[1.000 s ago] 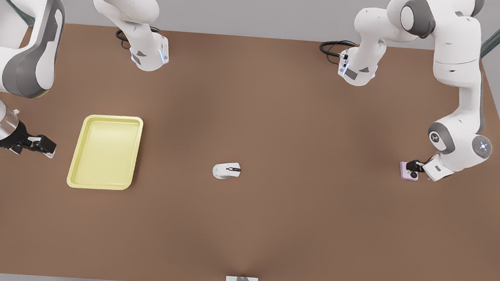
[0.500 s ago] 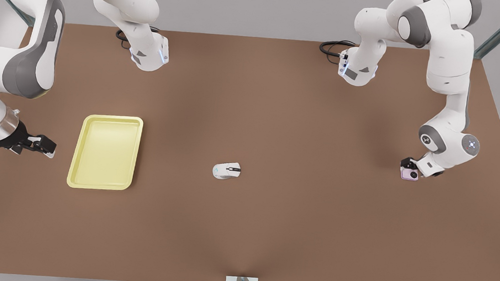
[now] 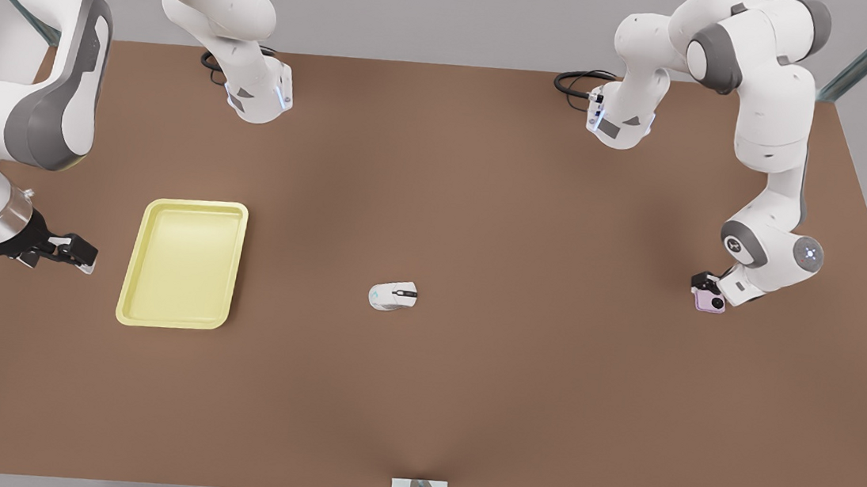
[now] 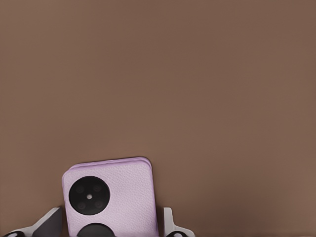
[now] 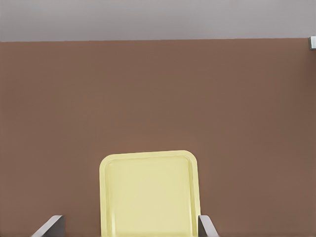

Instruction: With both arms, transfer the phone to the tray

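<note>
The pale lilac phone lies flat on the brown table at the front view's right; its black lens patch faces up. My left gripper hangs right over it, open, with a finger on each side of the phone and a thin gap at each edge. The pale yellow tray rests at the front view's left, nothing in it. My right gripper waits open just beside the tray's outer long side, facing it.
A white computer mouse sits mid-table between the tray and the phone. Both arm bases and black cable loops stand along the far edge. The table's edge runs far from the phone.
The left arm's wrist has swung more upright and drawn in over the phone. The phone, tray, mouse and right arm have stayed put.
</note>
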### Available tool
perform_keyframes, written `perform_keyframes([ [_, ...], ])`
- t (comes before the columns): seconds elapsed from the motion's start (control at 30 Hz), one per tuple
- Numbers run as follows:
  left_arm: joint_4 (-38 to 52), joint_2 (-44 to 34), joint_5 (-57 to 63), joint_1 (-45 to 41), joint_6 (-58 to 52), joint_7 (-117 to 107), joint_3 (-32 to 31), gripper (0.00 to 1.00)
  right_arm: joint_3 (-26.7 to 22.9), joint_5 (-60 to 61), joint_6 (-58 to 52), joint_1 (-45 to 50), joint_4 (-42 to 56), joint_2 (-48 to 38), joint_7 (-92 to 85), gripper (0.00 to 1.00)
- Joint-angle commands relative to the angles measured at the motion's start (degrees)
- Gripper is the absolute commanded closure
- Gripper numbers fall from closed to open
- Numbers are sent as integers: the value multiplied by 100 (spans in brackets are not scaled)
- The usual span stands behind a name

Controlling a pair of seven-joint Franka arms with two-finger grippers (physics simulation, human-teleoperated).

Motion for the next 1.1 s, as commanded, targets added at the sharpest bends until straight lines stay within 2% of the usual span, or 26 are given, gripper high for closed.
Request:
perform_keyframes([
  [0.0, 8, 10, -8, -1, 5, -31, -6, 2, 0, 4, -2, 0, 3, -7, -14, 0],
  [0.07, 8, 10, -16, -18, 5, -31, -6, 10, 0, 4, -2, 0, 3, -7, -14, 0],
  [0.27, 8, 10, -25, -36, 14, -31, -6, 18, 0, 4, 7, 0, 3, -7, -5, 0],
  [0.7, 52, -61, -25, -212, -4, -127, 2, 22, 0, 4, 7, 0, 3, -7, -14, 0],
  [0.87, 316, -131, -34, -1020, -338, -1085, -6, 22, 0, 4, 7, 0, 3, -7, -14, 0],
  [1.07, 1071, -105, -52, -3023, -1506, -4309, 11, 22, 9, 4, 7, 0, 3, -7, -14, 0],
])
